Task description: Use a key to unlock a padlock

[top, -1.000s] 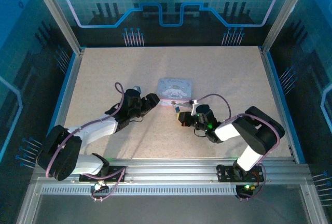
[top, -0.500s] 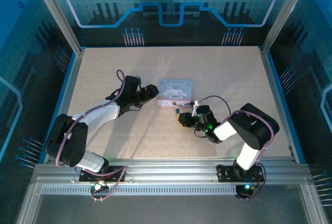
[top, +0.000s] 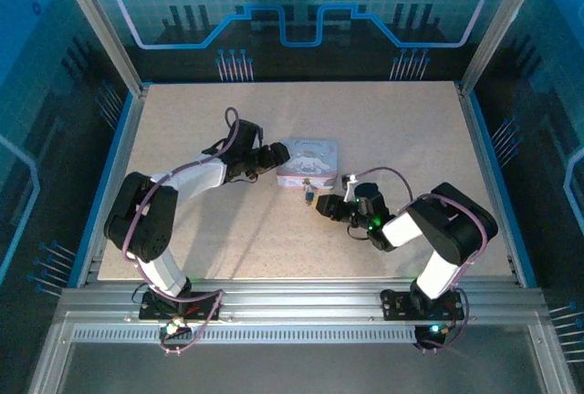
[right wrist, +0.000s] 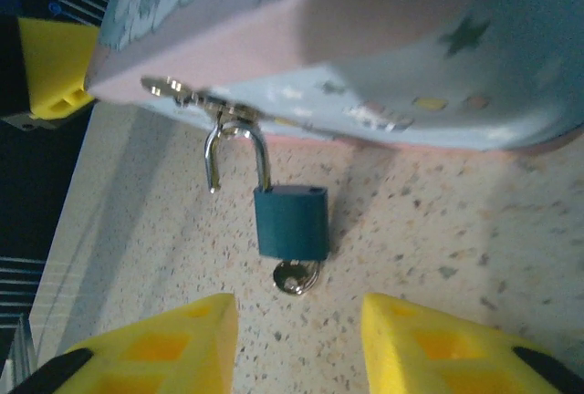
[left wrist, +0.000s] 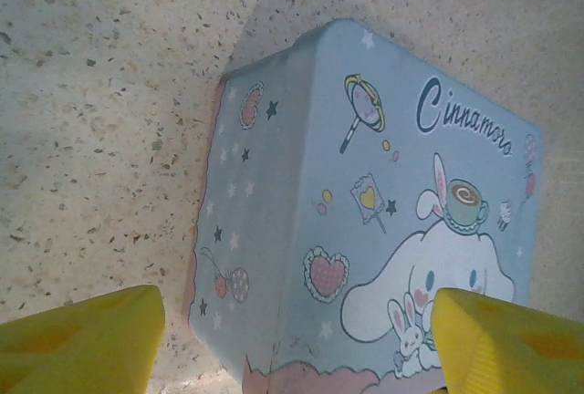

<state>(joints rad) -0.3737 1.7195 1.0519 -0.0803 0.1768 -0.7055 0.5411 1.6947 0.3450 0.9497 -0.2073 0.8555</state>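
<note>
The one readable text stands on the printed lid of the tin [left wrist: 301, 202], seen in the left wrist view: dark blue cursive lettering that spells "Cinnamoro", set near the lid's upper right, above a white cartoon character with a cup on its head. Past the final "o" the word reaches the lid's edge and cannot be made out.
</note>
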